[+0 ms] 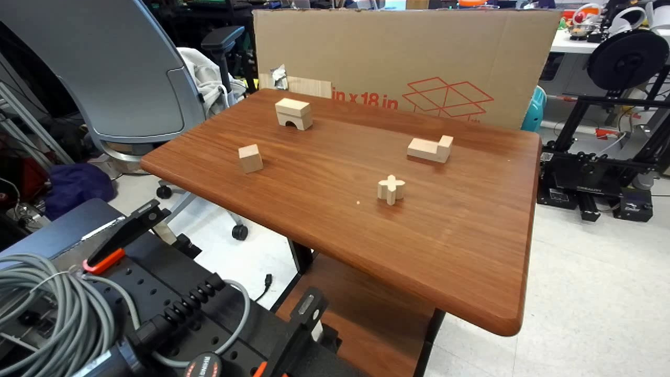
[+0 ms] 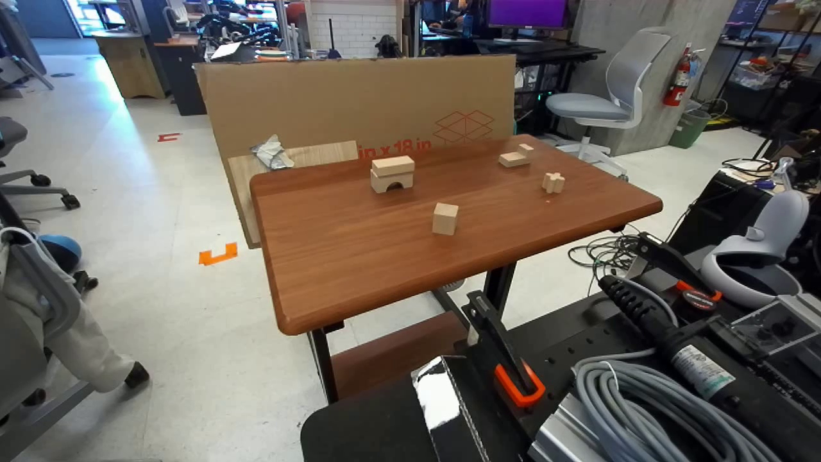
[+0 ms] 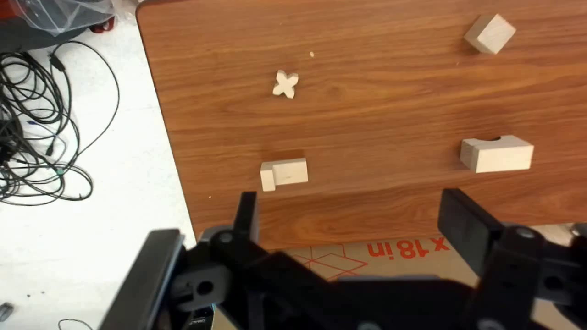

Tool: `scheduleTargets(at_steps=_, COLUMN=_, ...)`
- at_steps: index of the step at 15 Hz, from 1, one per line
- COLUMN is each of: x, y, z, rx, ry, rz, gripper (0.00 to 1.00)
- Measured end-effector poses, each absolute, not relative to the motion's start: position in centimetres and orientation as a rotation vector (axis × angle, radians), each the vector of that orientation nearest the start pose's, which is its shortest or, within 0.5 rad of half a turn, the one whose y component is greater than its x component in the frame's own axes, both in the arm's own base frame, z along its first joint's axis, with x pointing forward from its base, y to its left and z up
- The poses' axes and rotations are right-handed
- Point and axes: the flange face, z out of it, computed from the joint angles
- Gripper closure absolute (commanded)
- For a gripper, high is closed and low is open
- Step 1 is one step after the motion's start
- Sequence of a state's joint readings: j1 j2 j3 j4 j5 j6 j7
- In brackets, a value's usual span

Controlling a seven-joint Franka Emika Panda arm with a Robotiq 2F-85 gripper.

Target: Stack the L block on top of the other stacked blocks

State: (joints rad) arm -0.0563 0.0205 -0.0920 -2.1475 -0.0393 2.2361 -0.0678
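In the wrist view the gripper [image 3: 349, 204] gaped, the L block [image 3: 290, 172] lying at nine o'clock from the other stacked blocks [image 3: 503, 156]. Likely light and stiff, it seemed best pinched across its low arm.

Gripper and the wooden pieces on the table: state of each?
Gripper, open, holding nothing
L block, long side down on the table, not yet stacked
Stacked blocks, rectangular block lying on arch block
Cube, unstacked
Cross piece, cross face up

Open tabletop [image 1: 358, 139] separates the L block [image 1: 426, 151] from the stacked blocks [image 1: 293, 111]
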Motion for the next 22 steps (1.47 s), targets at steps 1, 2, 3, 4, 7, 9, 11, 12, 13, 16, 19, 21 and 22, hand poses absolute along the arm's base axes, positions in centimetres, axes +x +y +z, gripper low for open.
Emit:
scheduleTargets(at_steps=1, x=55.4, y=-8.6, z=39.4, rx=-3.183, ry=0.097, rz=-0.101, gripper=0.00)
scheduleTargets(at_steps=2, x=56.4, y=-9.0, z=38.9, rx=-3.186, ry=0.104, rz=-0.098, gripper=0.00)
scheduleTargets(at_steps=3, x=57.3, y=-9.4, z=38.4, rx=-3.189, ry=0.111, rz=-0.094, gripper=0.00)
scheduleTargets(at_steps=4, x=58.1, y=-9.9, z=37.9, rx=-3.192, ry=0.120, rz=-0.090, gripper=0.00)
scheduleTargets(at_steps=7, x=59.7, y=-11.3, z=36.2, rx=-3.200, ry=0.140, rz=-0.100, gripper=0.00)
scheduleTargets(at_steps=9, x=60.3, y=-12.2, z=34.9, rx=-3.203, ry=0.148, rz=-0.105, gripper=0.00)
scheduleTargets(at_steps=11, x=60.7, y=-13.4, z=33.5, rx=-3.203, ry=0.146, rz=-0.104, gripper=0.00)
scheduleTargets(at_steps=12, x=60.8, y=-13.9, z=32.7, rx=-3.205, ry=0.143, rz=-0.106, gripper=0.00)
scheduleTargets(at_steps=13, x=61.0, y=-14.4, z=31.9, rx=-3.204, ry=0.139, rz=-0.107, gripper=0.00)
scheduleTargets(at_steps=16, x=61.5, y=-15.7, z=28.5, rx=-3.203, ry=0.156, rz=-0.068, gripper=0.00)
scheduleTargets(at_steps=19, x=62.5, y=-16.4, z=25.1, rx=-3.201, ry=0.165, rz=-0.013, gripper=0.00)
scheduleTargets(at_steps=21, x=63.4, y=-16.5, z=23.3, rx=-3.188, ry=0.161, rz=0.003, gripper=0.00)
scheduleTargets(at_steps=22, x=63.9, y=-16.4, z=22.6, rx=-3.183, ry=0.152, rz=0.006, gripper=0.00)
